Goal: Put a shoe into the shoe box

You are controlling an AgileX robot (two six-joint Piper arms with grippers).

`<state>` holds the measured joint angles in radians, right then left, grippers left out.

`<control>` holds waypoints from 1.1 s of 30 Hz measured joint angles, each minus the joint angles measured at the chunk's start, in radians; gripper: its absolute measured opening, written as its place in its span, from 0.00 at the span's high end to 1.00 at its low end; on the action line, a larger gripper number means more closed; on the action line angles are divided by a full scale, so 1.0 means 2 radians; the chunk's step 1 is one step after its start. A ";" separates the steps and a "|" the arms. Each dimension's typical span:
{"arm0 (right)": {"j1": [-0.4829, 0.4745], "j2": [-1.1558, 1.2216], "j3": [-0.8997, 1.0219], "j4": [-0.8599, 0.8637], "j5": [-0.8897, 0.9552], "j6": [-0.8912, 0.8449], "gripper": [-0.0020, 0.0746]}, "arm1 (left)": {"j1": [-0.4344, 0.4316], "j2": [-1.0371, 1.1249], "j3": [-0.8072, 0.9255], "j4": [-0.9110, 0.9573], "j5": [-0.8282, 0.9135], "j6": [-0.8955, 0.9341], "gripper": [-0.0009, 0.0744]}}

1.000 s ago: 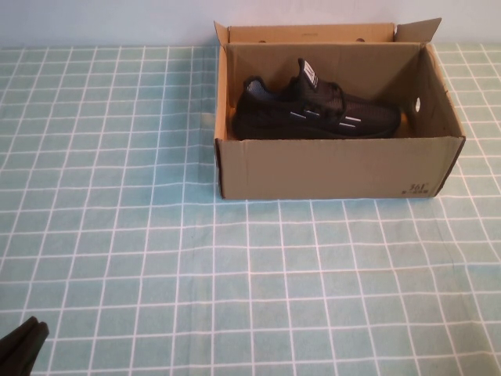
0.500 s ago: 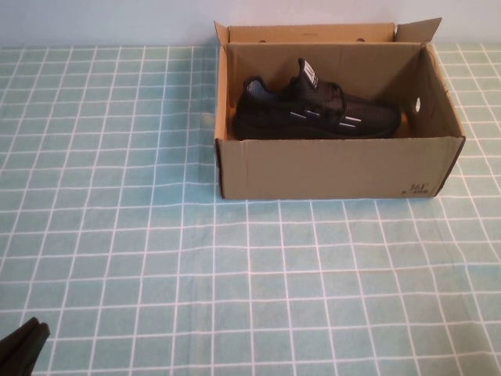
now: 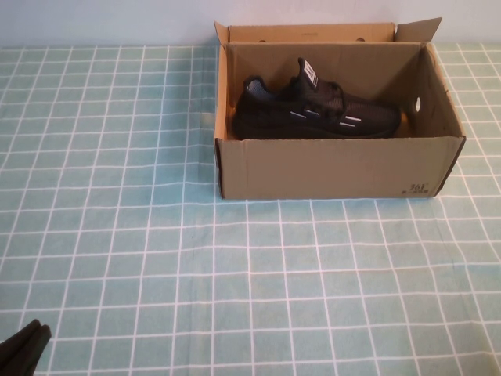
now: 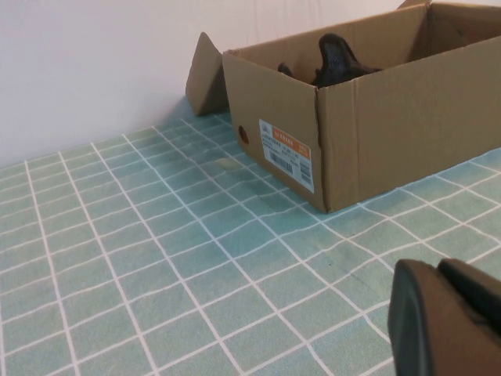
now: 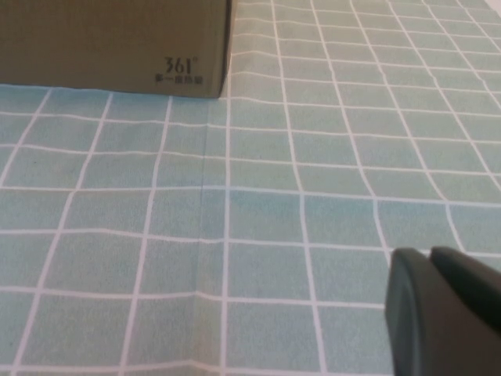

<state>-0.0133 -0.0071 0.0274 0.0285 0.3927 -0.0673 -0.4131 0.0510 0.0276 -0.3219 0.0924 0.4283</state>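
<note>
Black against the pale green chequered cloth of the worktop [image 3: 117, 258], the left pincer [image 3: 23, 354] sits at the near left corner of the high view, well apart from everything else; its fingers lie close together with nothing between them, so it appears closed and empty. Moving right, the rectangular brown corrugated cardboard shoe box [image 3: 337, 168] stands open at the far middle of the worktop, flaps raised, small dark print on its front right corner and a round hole in its right wall. Inside it lies the black mesh sneaker [image 3: 313, 113] with white dash marks on its side and a white label on its tongue, resting on its sole along the box's length, heel towards the left and toe towards the right. The task's object is therefore inside the box, and the placement appears complete. Judged from its build, the sneaker should be light, soft in the upper and stiffer at the sole; the heel collar or the laced midsection would offer the surest hold, as mesh yields under pressure. The right pincer [image 5: 446, 313] is outside the high view; its own camera shows it low over the cloth, near the box's printed corner, carrying nothing, and it is closed.
</note>
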 joint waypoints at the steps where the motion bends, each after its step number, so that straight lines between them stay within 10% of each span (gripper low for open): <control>1: 0.000 0.000 0.000 0.000 0.000 0.000 0.98 | 0.000 0.000 0.000 0.000 0.000 0.000 0.99; 24: 0.000 -0.001 0.000 0.001 0.001 0.000 0.98 | 0.004 0.000 0.000 0.055 -0.001 0.014 0.99; 33: 0.000 -0.001 0.000 0.001 0.002 0.000 0.98 | 0.172 -0.030 0.000 0.077 -0.033 -0.149 0.99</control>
<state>-0.0133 -0.0086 0.0274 0.0299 0.3959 -0.0673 -0.0686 -0.0081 0.0276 -0.1680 0.0256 0.1305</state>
